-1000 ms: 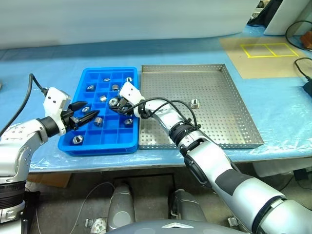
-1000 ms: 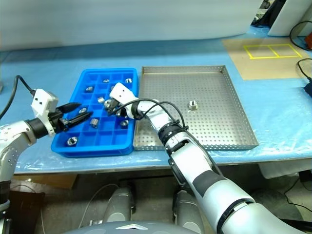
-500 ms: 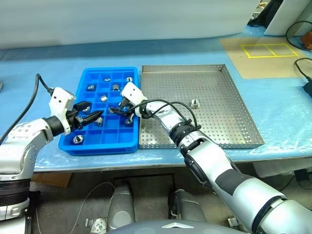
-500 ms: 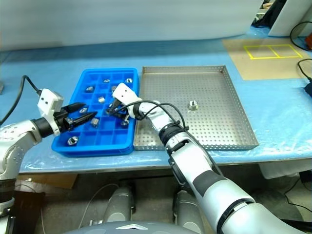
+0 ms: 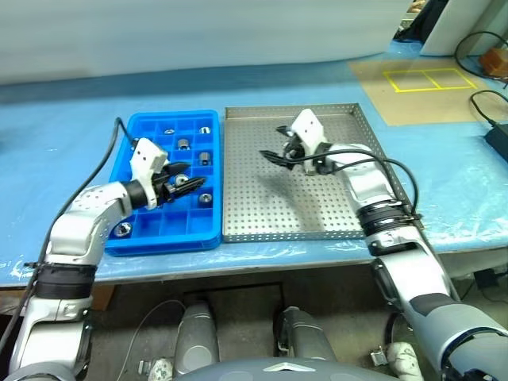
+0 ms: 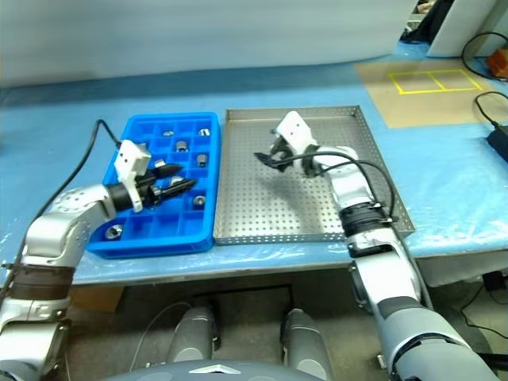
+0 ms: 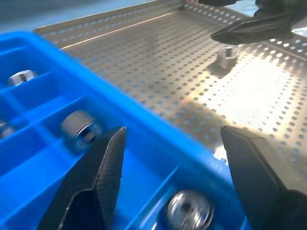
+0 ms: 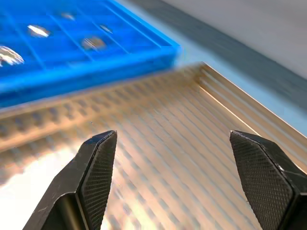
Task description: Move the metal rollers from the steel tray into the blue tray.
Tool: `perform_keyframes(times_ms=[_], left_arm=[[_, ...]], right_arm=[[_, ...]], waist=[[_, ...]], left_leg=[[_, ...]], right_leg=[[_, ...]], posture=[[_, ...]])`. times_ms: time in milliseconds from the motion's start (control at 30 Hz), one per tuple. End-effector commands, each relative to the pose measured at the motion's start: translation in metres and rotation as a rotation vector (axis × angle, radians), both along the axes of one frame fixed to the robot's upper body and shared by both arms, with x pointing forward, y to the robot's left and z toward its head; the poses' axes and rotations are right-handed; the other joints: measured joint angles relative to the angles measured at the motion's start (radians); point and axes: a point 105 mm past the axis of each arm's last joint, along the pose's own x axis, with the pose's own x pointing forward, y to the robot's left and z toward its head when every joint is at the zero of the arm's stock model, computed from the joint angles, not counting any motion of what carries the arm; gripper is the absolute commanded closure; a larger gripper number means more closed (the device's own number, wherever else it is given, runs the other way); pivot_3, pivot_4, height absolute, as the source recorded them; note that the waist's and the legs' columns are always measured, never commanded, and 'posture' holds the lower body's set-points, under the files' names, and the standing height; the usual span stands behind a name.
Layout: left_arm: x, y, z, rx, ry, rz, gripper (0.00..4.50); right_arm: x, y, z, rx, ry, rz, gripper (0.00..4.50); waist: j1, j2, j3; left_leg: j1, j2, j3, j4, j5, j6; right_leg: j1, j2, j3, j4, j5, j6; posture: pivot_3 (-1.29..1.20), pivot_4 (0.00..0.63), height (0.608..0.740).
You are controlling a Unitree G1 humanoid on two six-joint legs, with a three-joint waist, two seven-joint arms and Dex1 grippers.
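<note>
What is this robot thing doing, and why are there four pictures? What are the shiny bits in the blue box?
It is a robot with two arms, and each arm ends in a gripper, a pincer of two black fingers. Two pictures come from cameras in its head, looking down at the table. The other two come from little cameras on its wrists, looking out between the fingers. On the table lie a blue tray with small square cells and, beside it, a steel tray full of holes. The shiny bits are metal rollers, sitting in the cells. One roller is left in the steel tray. The left gripper hangs over the blue tray, the right gripper over the steel tray. Both are open and hold nothing.
</note>
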Motion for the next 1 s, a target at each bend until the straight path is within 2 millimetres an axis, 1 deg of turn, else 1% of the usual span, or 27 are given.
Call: perform_keyframes(times_ms=[33, 133, 200, 333, 467, 500, 600, 733, 833, 900, 1000], left_arm=[[0.006, -0.007, 0.008, 0.001, -0.042, -0.039, 1.17], [0.01, -0.012, 0.008, 0.001, -0.044, -0.064, 1.17], [0.012, -0.014, 0.008, 0.003, -0.046, -0.071, 1.17], [0.014, -0.013, 0.008, 0.006, -0.049, -0.076, 1.17], [0.014, -0.011, 0.003, 0.024, -0.041, -0.075, 1.17], [0.014, -0.01, 0.004, 0.023, -0.041, -0.076, 1.17], [0.013, -0.007, 0.003, 0.025, -0.037, -0.068, 1.17], [0.013, -0.005, 0.0, 0.033, -0.03, -0.059, 1.17], [0.012, -0.005, -0.001, 0.035, -0.03, -0.058, 1.17], [0.012, -0.004, -0.001, 0.037, -0.03, -0.055, 1.17], [0.012, -0.004, -0.002, 0.04, -0.03, -0.054, 1.17]], right_arm=[[0.005, -0.023, 0.0, 0.015, -0.009, -0.102, 0.62], [0.007, -0.033, -0.013, 0.042, 0.038, -0.156, 0.62], [0.009, -0.037, -0.019, 0.054, 0.06, -0.18, 0.62], [0.013, -0.039, -0.026, 0.049, 0.076, -0.206, 0.62], [0.02, -0.048, -0.033, 0.052, 0.105, -0.261, 0.62], [0.02, -0.048, -0.033, 0.058, 0.106, -0.261, 0.62], [0.021, -0.047, -0.035, 0.056, 0.109, -0.257, 0.62], [0.021, -0.044, -0.046, 0.038, 0.125, -0.258, 0.62], [0.02, -0.043, -0.058, 0.021, 0.15, -0.266, 0.62], [0.02, -0.043, -0.06, 0.02, 0.15, -0.273, 0.62], [0.02, -0.044, -0.06, 0.028, 0.144, -0.278, 1.19]], waist=[[-0.015, 0.0, 0.0], [-0.037, 0.0, 0.0], [-0.045, 0.0, 0.0], [-0.048, 0.0, 0.0], [-0.048, 0.0, 0.0], [-0.048, 0.0, 0.0], [-0.046, 0.0, 0.0], [-0.046, 0.0, 0.0], [-0.046, 0.0, 0.0], [-0.046, 0.0, 0.0], [-0.046, 0.0, 0.0]], left_leg=[[0.0, 0.0, 0.0, 0.0, 0.0, 0.0], [0.001, 0.0, 0.001, 0.002, 0.0, 0.0], [0.001, 0.0, 0.001, 0.004, 0.0, 0.001], [0.0, 0.0, 0.001, 0.008, -0.002, 0.004], [-0.001, 0.0, 0.002, 0.011, -0.004, 0.007], [-0.001, 0.0, 0.002, 0.011, -0.006, 0.009], [-0.001, 0.0, 0.002, 0.011, -0.006, 0.01], [-0.001, 0.0, 0.002, 0.011, -0.006, 0.01], [-0.001, 0.0, 0.002, 0.011, -0.006, 0.01], [-0.001, 0.0, 0.002, 0.011, -0.006, 0.01], [-0.001, 0.0, 0.002, 0.011, -0.006, 0.01]], right_leg=[[0.0, 0.0, 0.001, 0.001, 0.0, 0.0], [-0.001, 0.001, 0.002, 0.002, 0.0, 0.0], [-0.001, 0.001, 0.003, 0.003, 0.0, 0.0], [-0.001, 0.001, 0.003, 0.004, 0.0, 0.0], [-0.001, 0.0, 0.004, 0.005, 0.0, 0.0], [-0.001, 0.0, 0.004, 0.005, 0.0, 0.0], [-0.001, 0.0, 0.004, 0.005, 0.0, 0.0], [-0.001, 0.0, 0.004, 0.005, 0.0, 0.0], [-0.001, 0.0, 0.004, 0.005, 0.0, 0.0], [-0.001, 0.0, 0.004, 0.005, 0.0, 0.0], [-0.001, 0.0, 0.004, 0.005, 0.0, 0.0]], posture=[[-0.19, 0.15, 0.74], [-0.21, 0.15, 0.74], [-0.21, 0.15, 0.74], [-0.22, 0.15, 0.74], [-0.21, 0.15, 0.74], [-0.21, 0.15, 0.74], [-0.2, 0.15, 0.74], [-0.2, 0.15, 0.74], [-0.19, 0.15, 0.74], [-0.19, 0.15, 0.74], [-0.19, 0.15, 0.74]])
